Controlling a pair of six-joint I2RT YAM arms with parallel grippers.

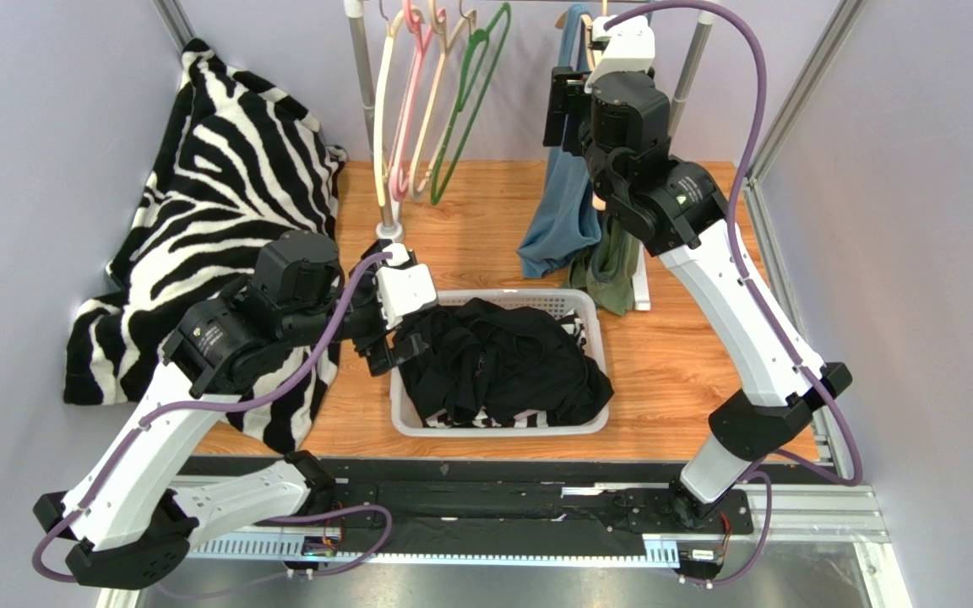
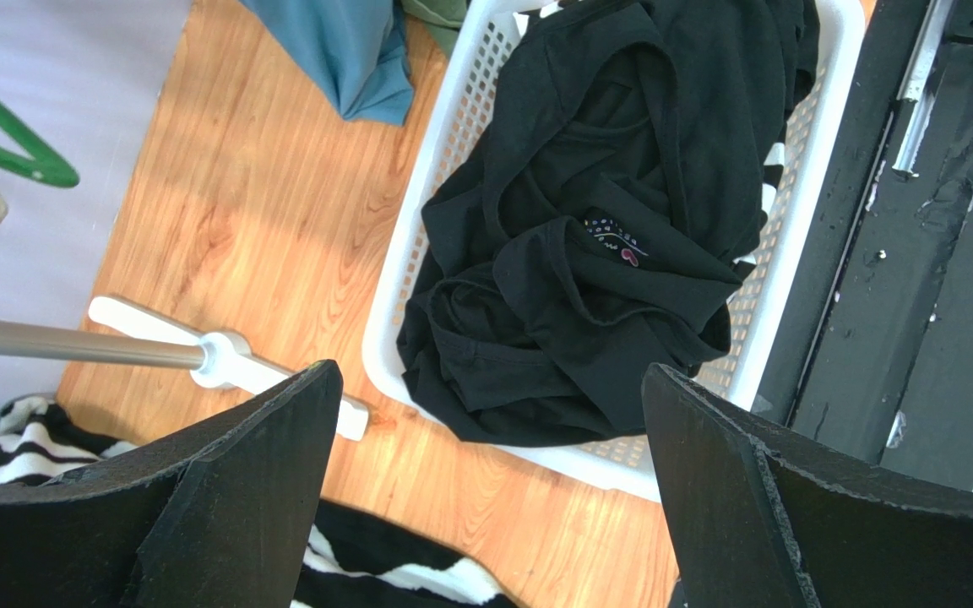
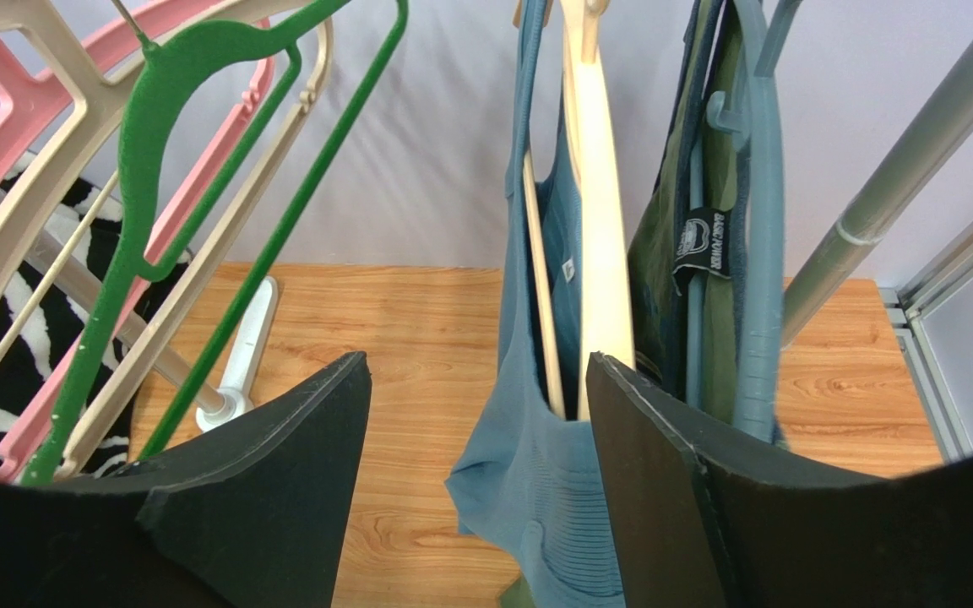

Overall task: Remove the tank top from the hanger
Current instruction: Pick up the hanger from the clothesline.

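Well, the blue tank top [image 3: 542, 488] hung straight down at the back right of the table [image 1: 479, 228]. Its long axis was vertical, with the straps up over a cream hanger [image 3: 600, 228] and the hem down toward the wood. From my right wrist camera I saw it nearly edge-on, gathered narrow, one thin strap running up beside the hanger's arm. It was a dusty teal, soft and limp, with a fine ribbed knit showing low down.

My right gripper [image 3: 476, 380] sat raised just in front of it, jaws apart and nothing clamped. The top and hanger showed through the gap, nearer the right finger. Just beside them hung an olive top [image 3: 663, 241] with a black label, on a grey-blue hanger [image 3: 758, 253] of smooth plastic. Bare hangers hung to the left, a fuzzy green hanger [image 3: 174, 139] and a glossy pink hanger [image 3: 22, 165] among them.

My left gripper [image 2: 489, 380], jaws spread wide and empty, hovered over the white perforated basket [image 2: 822, 114] heaped with crumpled black clothes [image 2: 581, 253]. A zebra-print cloth [image 1: 225, 177] lay bunched at the far left.
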